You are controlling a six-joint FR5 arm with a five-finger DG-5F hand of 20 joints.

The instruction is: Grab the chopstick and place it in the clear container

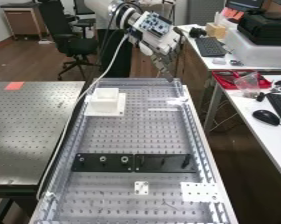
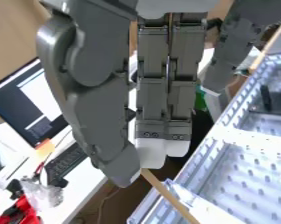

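At the far right corner of the perforated bench, in the high view, the hand (image 1: 162, 62) is tilted forward from the arm. In the wrist view the hand (image 2: 104, 107) is shut on a thin wooden chopstick (image 2: 169, 196), pinched at the tips of the thumb and fingers. The chopstick's free end slants out past the fingertips, above the bench's edge; the fingers hide part of it. A whitish square container (image 1: 105, 100) sits on a white plate at the bench's far left, apart from the hand. Whether it is clear I cannot tell.
Clear rails (image 1: 200, 150) edge the perforated bench. Black plates (image 1: 134, 163) with fittings cross it, and small white plates (image 1: 200, 192) lie nearer. A white cable (image 1: 69, 122) runs along its left side. To the right stands a desk with a red tray (image 1: 238, 80) and a mouse (image 1: 266, 117).
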